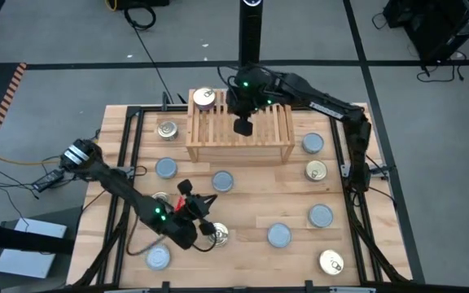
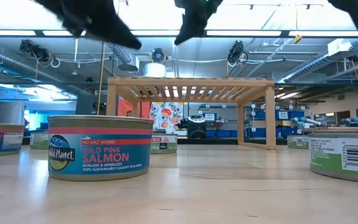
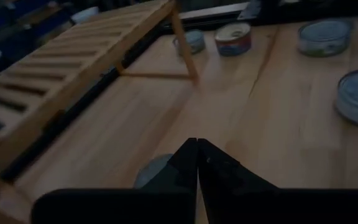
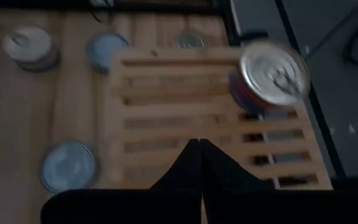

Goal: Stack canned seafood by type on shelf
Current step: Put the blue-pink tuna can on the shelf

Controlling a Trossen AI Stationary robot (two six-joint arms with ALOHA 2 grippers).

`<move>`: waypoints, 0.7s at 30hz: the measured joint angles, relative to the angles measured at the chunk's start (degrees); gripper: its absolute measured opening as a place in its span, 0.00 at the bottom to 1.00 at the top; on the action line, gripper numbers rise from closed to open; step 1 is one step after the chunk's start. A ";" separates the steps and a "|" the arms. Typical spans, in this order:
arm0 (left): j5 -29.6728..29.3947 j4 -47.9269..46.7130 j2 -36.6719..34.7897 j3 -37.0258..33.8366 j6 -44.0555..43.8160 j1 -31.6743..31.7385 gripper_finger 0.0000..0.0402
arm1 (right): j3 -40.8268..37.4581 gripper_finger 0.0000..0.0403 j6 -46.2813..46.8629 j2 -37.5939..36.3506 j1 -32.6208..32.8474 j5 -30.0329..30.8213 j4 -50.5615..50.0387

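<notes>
The wooden table [image 1: 259,220] carries the slatted shelf [image 1: 239,130] at its far edge, with one gold-lidded tin [image 1: 204,98] on the shelf's far left corner. Other salmon tins [image 1: 278,235] lie scattered around the tabletop, unsorted. The right gripper [image 1: 242,127] hangs over the shelf middle, fingers pressed together, empty. The left gripper [image 1: 203,229], pressed together too, hangs above the middle of the table near a gold tin [image 1: 217,235]; approaching closed, it would likely shove that tin away.

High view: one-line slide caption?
One tin on the shelf; shut right gripper above it, the rest scattered.
</notes>
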 joint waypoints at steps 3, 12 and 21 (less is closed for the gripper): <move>3.15 2.22 -3.15 0.00 7.57 2.29 0.05 | -7.15 0.00 1.47 -4.04 2.00 -0.07 6.88; 17.42 13.17 -9.70 -2.25 20.44 11.41 0.05 | -43.71 0.00 7.88 -24.25 7.50 5.24 31.84; 28.68 22.76 -9.96 -2.47 25.18 24.01 0.05 | -71.41 0.00 13.94 -42.56 15.25 14.77 50.55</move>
